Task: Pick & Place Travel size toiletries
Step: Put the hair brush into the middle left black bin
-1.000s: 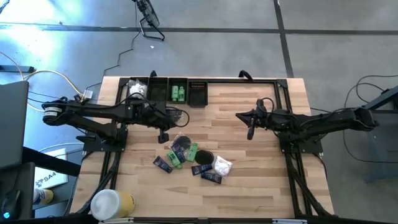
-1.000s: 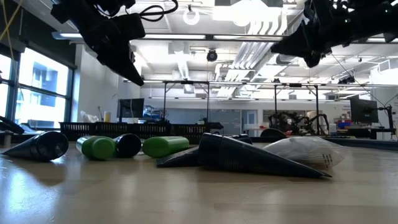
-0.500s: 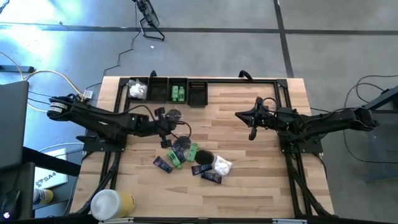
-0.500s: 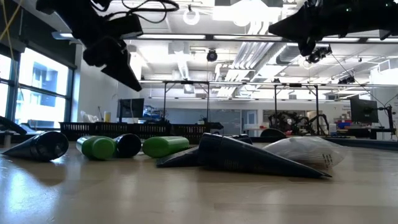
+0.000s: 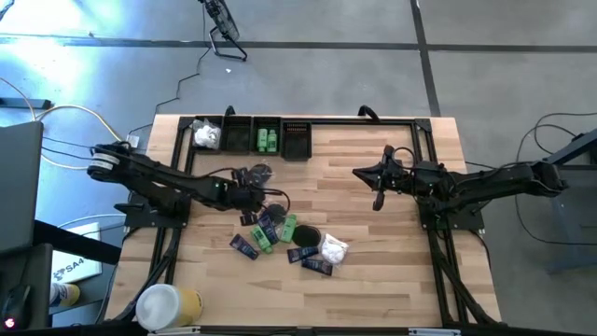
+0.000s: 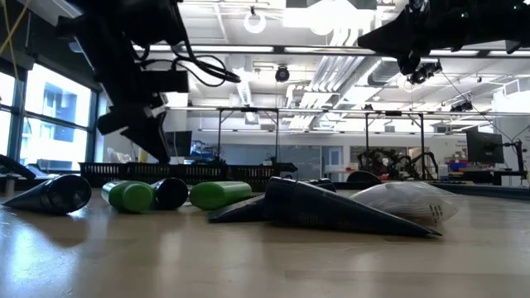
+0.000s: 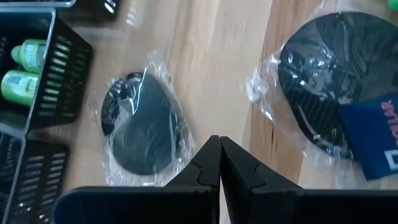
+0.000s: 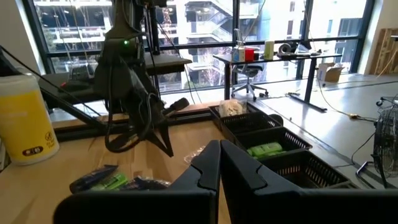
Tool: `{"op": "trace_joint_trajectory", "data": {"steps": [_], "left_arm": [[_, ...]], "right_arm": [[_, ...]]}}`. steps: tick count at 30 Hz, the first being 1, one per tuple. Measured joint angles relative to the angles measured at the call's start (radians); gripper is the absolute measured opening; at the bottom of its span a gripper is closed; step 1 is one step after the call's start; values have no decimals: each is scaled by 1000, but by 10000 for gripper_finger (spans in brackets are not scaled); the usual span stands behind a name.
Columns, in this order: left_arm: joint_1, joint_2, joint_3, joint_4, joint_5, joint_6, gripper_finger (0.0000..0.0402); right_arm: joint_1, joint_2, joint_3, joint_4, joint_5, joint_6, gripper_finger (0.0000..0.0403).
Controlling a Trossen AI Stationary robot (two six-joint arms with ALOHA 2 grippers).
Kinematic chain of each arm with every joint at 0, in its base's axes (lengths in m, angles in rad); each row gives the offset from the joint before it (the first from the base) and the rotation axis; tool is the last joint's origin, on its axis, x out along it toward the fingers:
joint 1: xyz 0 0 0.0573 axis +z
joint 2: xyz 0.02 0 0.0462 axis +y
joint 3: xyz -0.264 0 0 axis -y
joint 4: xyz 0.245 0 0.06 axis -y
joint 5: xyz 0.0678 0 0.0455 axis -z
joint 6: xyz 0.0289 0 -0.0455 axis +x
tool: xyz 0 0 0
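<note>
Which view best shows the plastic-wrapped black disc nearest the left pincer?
The left wrist view: the wrapped black disc is clear in it, just past the shut left pincer. The high view shows it small; the other two views don't clearly show it.

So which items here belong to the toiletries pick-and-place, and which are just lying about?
Part of the job:
- green bottles
- dark sachets
- black discs
- white packet
- black bin row
- left gripper, over the pile

Lying about:
- white-and-yellow cylinder
- right gripper, waiting

- Bright, even overhead light, ceiling lamps [image 6: 331,15] blown out in low view
- Glare on disc wrap [image 7: 140,124], left wrist view soft
- Low-view foreground blurred
</note>
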Motion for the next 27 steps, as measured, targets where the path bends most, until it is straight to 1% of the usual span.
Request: {"op": "trace_joint_trajectory", "data": {"steps": [5,7,10,14,21,24,27], "left_arm": [[0,37,1,1,-3,8,0],[0,43,1,-5,-26,8,2],[0,49,1,-4,-30,8,21],[0,49,1,0,-45,1,74],[1,48,1,0,-85,0,194],[1,48,1,-1,-81,0,241],[1,48,1,-1,-29,0,276]], "right_arm": [[0,0,0,-13,0,-8,4],[0,0,0,-19,0,-17,4],[0,0,0,-23,1,-19,4],[0,0,0,-22,1,-19,4],[0,0,0,-24,1,-19,4],[0,0,0,-25,1,-19,4],[0,0,0,-25,1,-19,4]]}}
